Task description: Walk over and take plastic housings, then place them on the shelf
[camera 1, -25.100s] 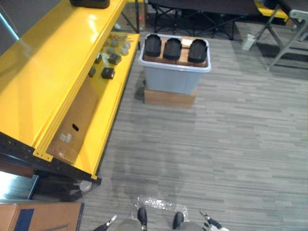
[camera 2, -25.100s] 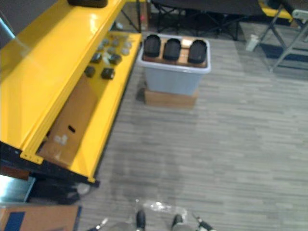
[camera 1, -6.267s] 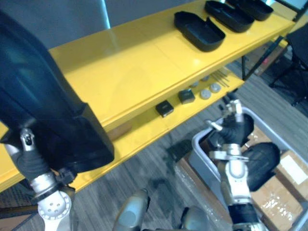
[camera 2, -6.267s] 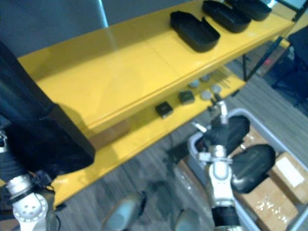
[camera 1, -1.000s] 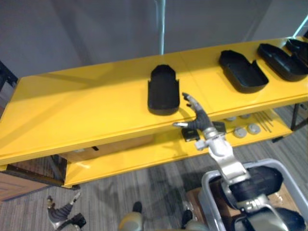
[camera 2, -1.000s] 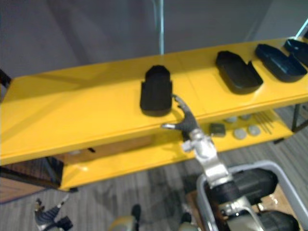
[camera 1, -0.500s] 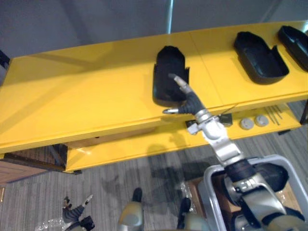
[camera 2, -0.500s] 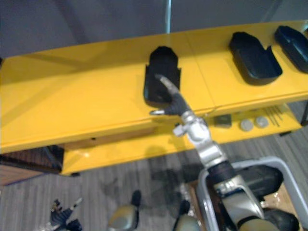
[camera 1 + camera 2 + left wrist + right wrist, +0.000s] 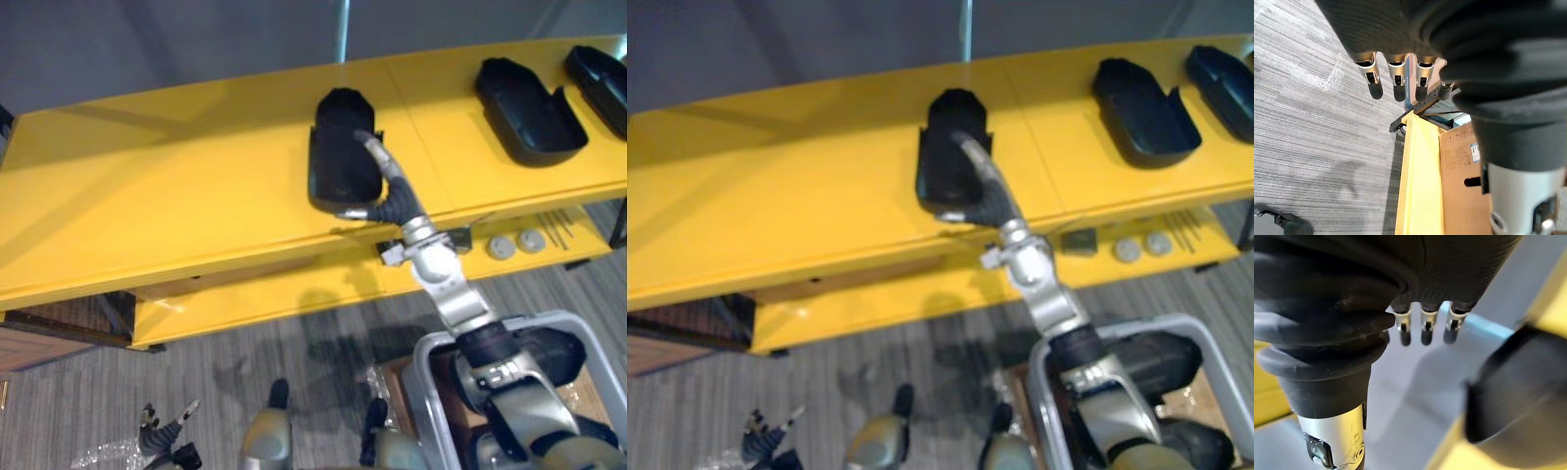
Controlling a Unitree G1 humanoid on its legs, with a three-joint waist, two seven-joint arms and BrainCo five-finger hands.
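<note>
The right hand (image 9: 390, 196) is held straight-fingered over a housing (image 9: 338, 157) on the yellow shelf (image 9: 176, 196). The left hand (image 9: 162, 437) is seen low, relaxed

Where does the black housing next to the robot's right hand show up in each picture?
Left eye view: the housing lies mid-picture on the yellow shelf, by the right hand.
Right eye view: same spot, slightly left of centre.
Right wrist view: the dark rounded shape past the fingers.
Left wrist view: the left hand over grey floor, beside the shelf's edge.
Shared landmark: the yellow shelf.
</note>
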